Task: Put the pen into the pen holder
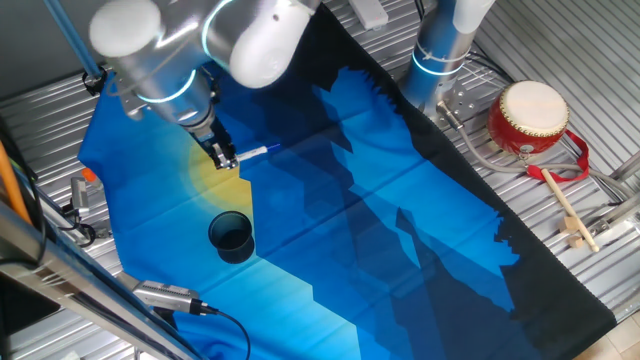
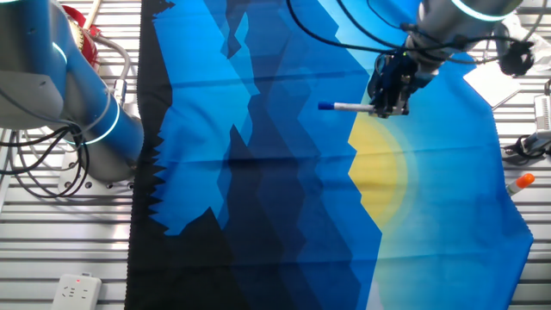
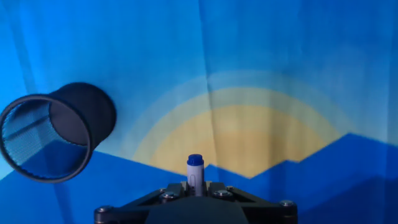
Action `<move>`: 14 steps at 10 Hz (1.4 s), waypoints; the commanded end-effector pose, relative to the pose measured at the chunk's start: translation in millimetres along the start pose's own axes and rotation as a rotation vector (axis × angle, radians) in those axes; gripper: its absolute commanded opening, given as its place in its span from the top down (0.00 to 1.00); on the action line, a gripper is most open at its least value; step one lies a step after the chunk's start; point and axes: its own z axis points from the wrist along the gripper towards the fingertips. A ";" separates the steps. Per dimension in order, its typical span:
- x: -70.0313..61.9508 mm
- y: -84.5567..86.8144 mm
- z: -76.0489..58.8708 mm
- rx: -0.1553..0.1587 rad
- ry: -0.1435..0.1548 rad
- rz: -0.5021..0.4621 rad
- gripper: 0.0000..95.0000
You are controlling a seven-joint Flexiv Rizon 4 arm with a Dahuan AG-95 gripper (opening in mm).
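Note:
The pen point(image 1: 250, 152) is a slim white marker with a blue tip, held level above the blue cloth. My gripper point(image 1: 222, 155) is shut on its rear end. In the other fixed view the pen point(image 2: 344, 107) sticks out to the left of the gripper point(image 2: 389, 105). In the hand view its blue tip point(image 3: 194, 162) points forward from between the jaws. The pen holder point(image 1: 231, 237), a dark mesh cup, stands upright on the cloth below and in front of the gripper. In the hand view it point(image 3: 59, 130) sits at the left. It is out of view in the other fixed view.
A red-and-cream drum point(image 1: 530, 117) and a wooden drumstick point(image 1: 567, 210) lie at the right on the metal table. A second arm's base point(image 1: 440, 60) stands at the back. Cables and an orange-tipped item point(image 2: 519, 182) lie by the cloth's edge.

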 end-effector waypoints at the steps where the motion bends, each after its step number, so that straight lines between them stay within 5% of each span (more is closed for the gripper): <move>1: -5.7 16.4 9.5 -0.123 0.041 0.054 1.00; 3: -8.9 36.4 22.0 -0.059 0.013 0.067 1.00; 7: -14.8 70.6 15.5 -0.066 -0.007 0.121 1.00; 10: -16.1 74.4 6.5 -0.025 -0.014 0.089 1.00; 14: -16.5 80.3 3.3 -0.033 -0.019 0.087 1.00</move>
